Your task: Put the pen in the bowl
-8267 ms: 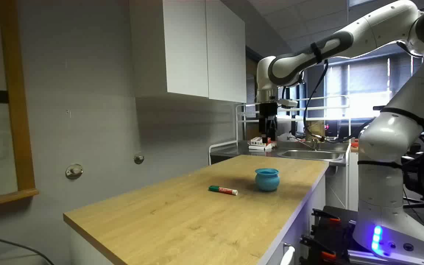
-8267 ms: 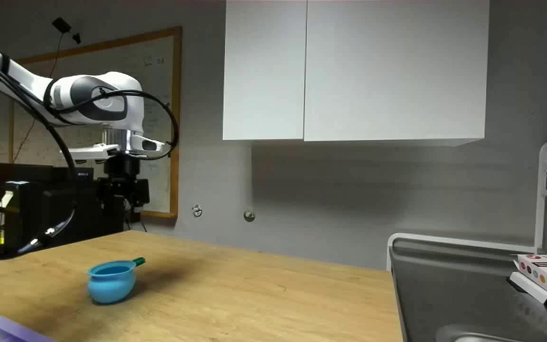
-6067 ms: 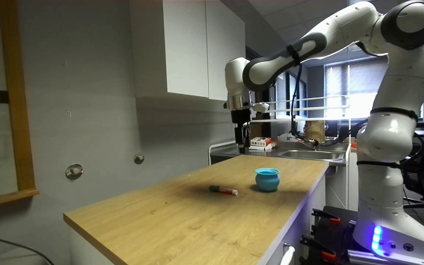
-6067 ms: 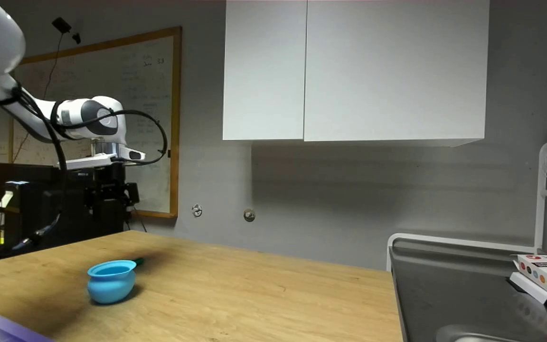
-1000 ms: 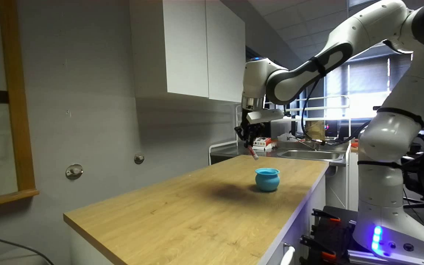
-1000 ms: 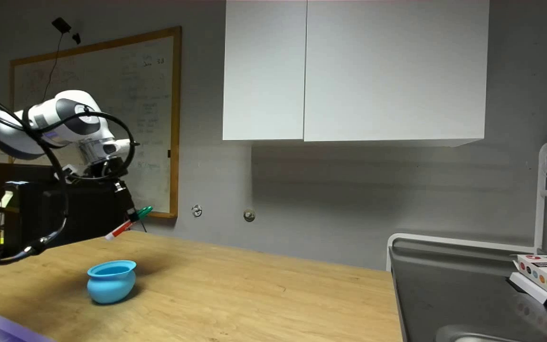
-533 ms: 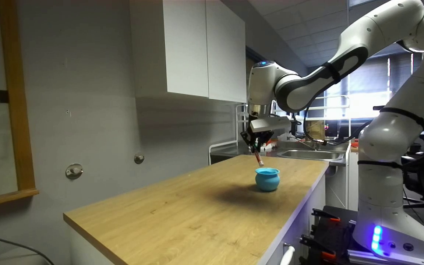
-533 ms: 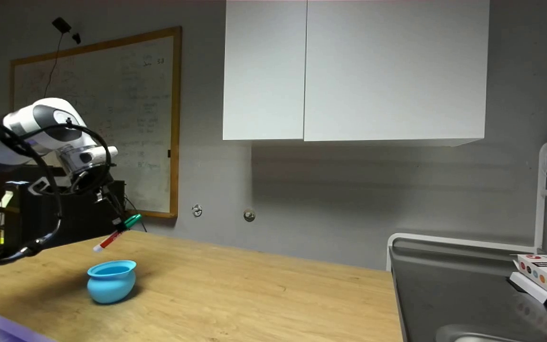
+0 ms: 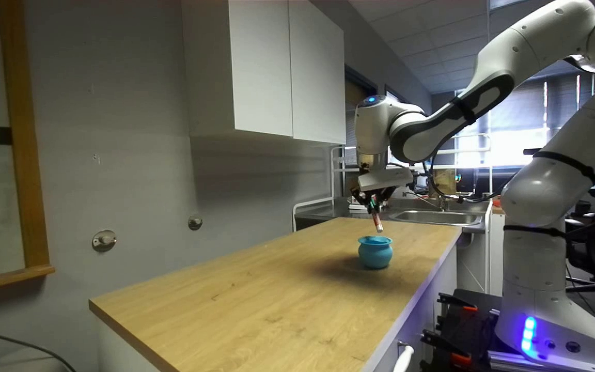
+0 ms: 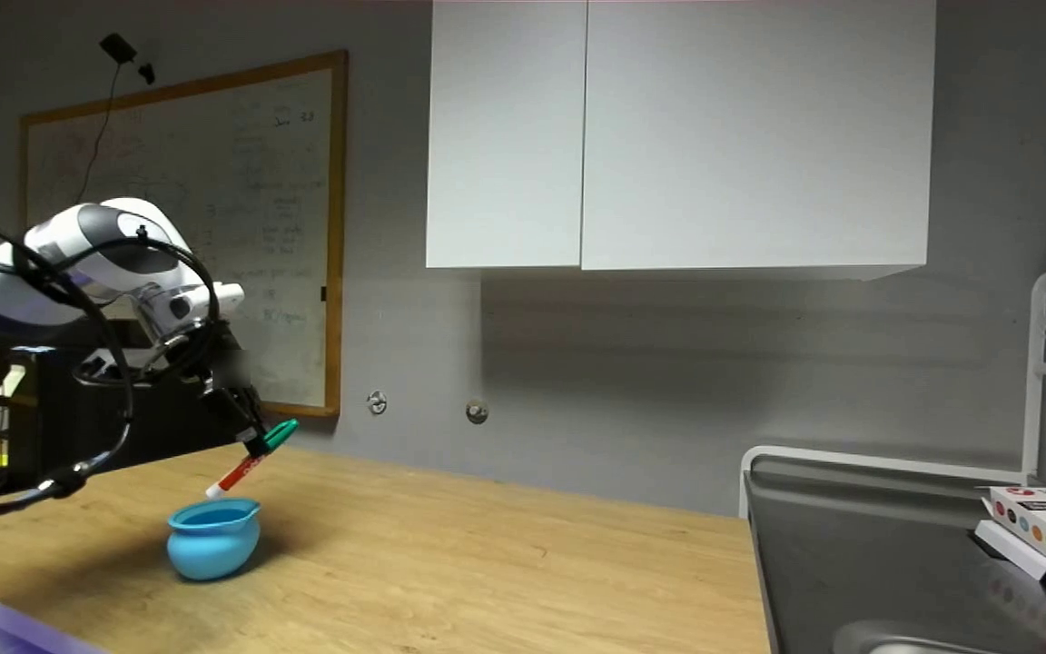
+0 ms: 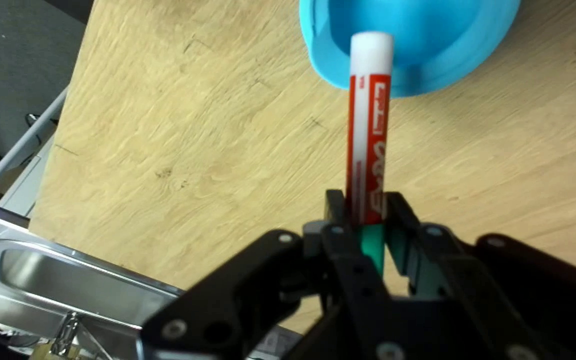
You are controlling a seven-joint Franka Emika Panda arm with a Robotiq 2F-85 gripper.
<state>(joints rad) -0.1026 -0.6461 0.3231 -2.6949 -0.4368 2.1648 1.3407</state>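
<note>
Red with a white end and a green cap, the pen (image 9: 378, 222) is tilted in the air, white end lowest. My gripper (image 9: 374, 207) is shut on it where the red body meets the cap, as the wrist view shows with a finger on each side of the pen (image 11: 368, 135). The small blue bowl (image 9: 375, 257) stands upright on the table under the pen. In an exterior view the white end is just above the rim of the bowl (image 10: 212, 552). From the wrist, that end overlaps the opening of the bowl (image 11: 448, 75), apparently without touching.
The bowl stands on a wooden table (image 9: 256, 305). Behind it are a metal sink (image 9: 434, 218) and a white-and-red box (image 10: 1045, 527) on the dark counter. A white wall cabinet (image 9: 264, 67) hangs above. A black cable (image 10: 128, 381) loops off the arm.
Earlier the pen lay on the table beside the bowl; now it is lifted in my gripper. Over the last second gripper and pen have come lower and over the bowl. The bowl has not moved.
</note>
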